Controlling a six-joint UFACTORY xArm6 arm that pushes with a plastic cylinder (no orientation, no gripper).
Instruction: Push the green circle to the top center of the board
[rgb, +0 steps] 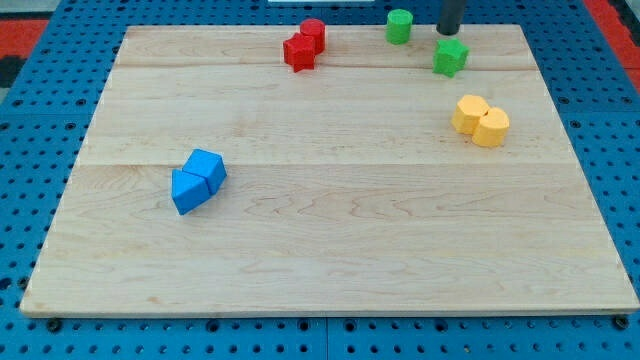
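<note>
Wooden board (330, 260) on a blue pegboard surface (30, 150). Left to right:

- Two blue blocks (198, 180), angular, touching, lower left of board centre, at about 8 o'clock from it.
- Two red blocks (304, 45), touching, near the top edge at about 11 o'clock from centre; exact shapes unclear.
- Green circle (399, 26), upright cylinder, at the top edge just right of centre, about 1 o'clock.
- My tip (447, 33): dark rod enters from the view's top, at 3 o'clock from the green circle, apart from it. No claw fitted, so no claw state to record.
- Green star (450, 57) just beside the tip, at 6 o'clock.
- Two yellow blocks (480, 121), rounded, touching, right side.
</note>
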